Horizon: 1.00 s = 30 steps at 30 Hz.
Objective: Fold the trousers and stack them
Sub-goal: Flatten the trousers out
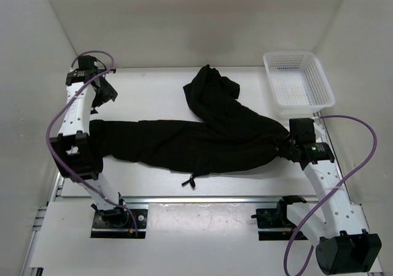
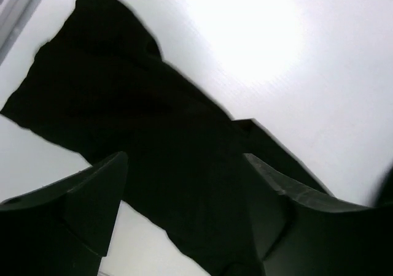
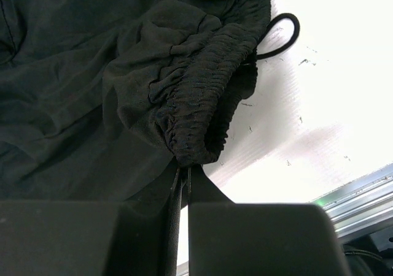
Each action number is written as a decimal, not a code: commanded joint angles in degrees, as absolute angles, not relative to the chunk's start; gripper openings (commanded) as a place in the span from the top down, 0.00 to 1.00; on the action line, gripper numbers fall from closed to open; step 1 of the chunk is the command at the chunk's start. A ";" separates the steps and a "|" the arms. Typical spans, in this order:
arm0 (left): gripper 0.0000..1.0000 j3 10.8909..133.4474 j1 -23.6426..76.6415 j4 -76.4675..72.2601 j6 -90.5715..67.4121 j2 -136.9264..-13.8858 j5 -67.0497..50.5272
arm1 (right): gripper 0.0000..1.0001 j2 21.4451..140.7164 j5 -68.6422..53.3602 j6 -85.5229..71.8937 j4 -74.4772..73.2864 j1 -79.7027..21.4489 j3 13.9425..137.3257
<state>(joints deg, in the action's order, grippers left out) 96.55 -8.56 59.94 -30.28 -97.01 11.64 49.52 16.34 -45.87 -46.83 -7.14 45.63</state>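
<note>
Top view: the trousers [image 1: 202,144] are lying across the middle of the table [image 1: 153,86]. One leg is stretching toward 9 o'clock, the other is bunching up toward 12 o'clock, and the waist is sitting at 3 o'clock. A short cord [image 1: 191,181] is trailing off the cloth's 6 o'clock edge. The white mesh basket [image 1: 298,83] is standing at 2 o'clock, apart from the cloth. The left gripper [image 1: 101,99] is hanging over the 9 o'clock leg end. The right gripper [image 1: 287,147] is meeting the waist.

Left wrist view: the two fingers [image 2: 80,208] are standing wide apart and gripping nothing, with the black leg end spreading below them toward 11 o'clock.

Right wrist view: the fingers [image 3: 175,196] are pressing together, pinching the gathered elastic waistband [image 3: 196,104]. A cord loop [image 3: 285,34] is resting on the table at 1 o'clock.
</note>
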 commanded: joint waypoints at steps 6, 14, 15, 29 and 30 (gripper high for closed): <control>0.70 86.15 -9.40 60.65 -31.37 -91.15 15.12 | 1.00 48.34 16.87 -45.00 -45.00 -7.03 45.26; 0.49 72.35 -15.54 54.76 -34.10 -98.43 1.71 | 1.00 49.57 16.26 -44.47 -45.00 -7.03 45.26; 0.44 70.94 -16.17 54.06 -34.62 -98.44 0.28 | 1.00 49.57 16.78 -44.47 -45.00 -7.03 45.26; 0.43 63.63 -20.65 50.01 -38.50 -97.20 2.46 | 1.00 48.78 16.78 -44.47 -46.05 -7.03 45.26; 0.48 64.33 -20.65 50.01 -38.50 -99.03 2.46 | 1.00 48.78 16.79 -44.47 -46.05 -7.03 45.26</control>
